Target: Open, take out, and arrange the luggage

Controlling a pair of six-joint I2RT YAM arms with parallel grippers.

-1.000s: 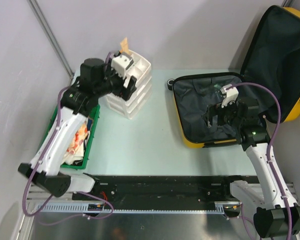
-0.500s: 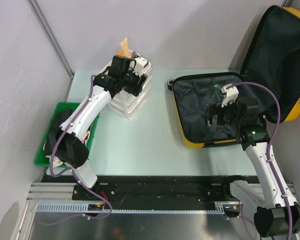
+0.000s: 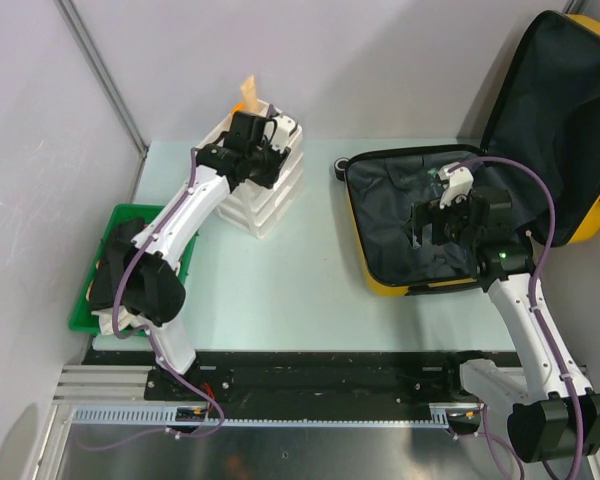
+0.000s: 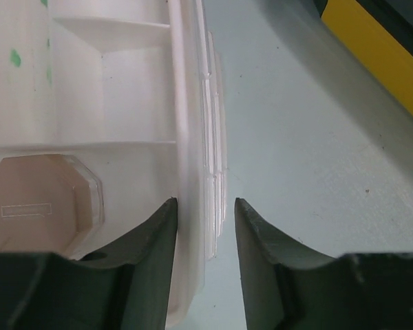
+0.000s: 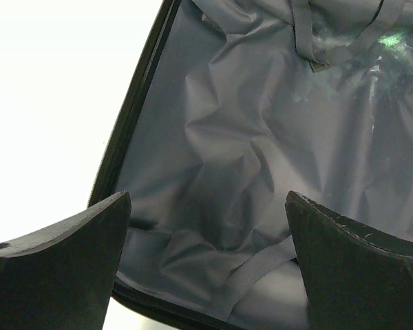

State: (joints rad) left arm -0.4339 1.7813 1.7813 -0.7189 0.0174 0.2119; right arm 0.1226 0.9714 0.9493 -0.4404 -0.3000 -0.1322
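The luggage (image 3: 400, 287), a yellow hard-shell case, lies open at the right of the table, its lid (image 3: 560, 110) standing up behind. Its black lining (image 5: 261, 124) is bare apart from a flat strap (image 5: 255, 271). My right gripper (image 3: 425, 228) hovers over that lining, wide open (image 5: 206, 196), holding nothing. My left gripper (image 3: 270, 165) is at the white drawer unit (image 3: 265, 200). Its jaws (image 4: 204, 201) straddle the unit's top rim (image 4: 189, 137): the left finger is against the wall, the right finger stands a little off it. A corner of the yellow shell (image 4: 378, 55) shows in the left wrist view.
A green tray (image 3: 80, 310) holding dark and pale items sits at the table's left edge. A tan octagonal piece (image 4: 38, 199) lies in a top compartment of the drawer unit, and an orange scrap (image 3: 248, 92) sticks up behind it. Walls close off the back and left.
My left arm came down at the drawer unit, and its jaws narrowed around the rim. My right gripper shifted slightly farther over the lining, still wide open.
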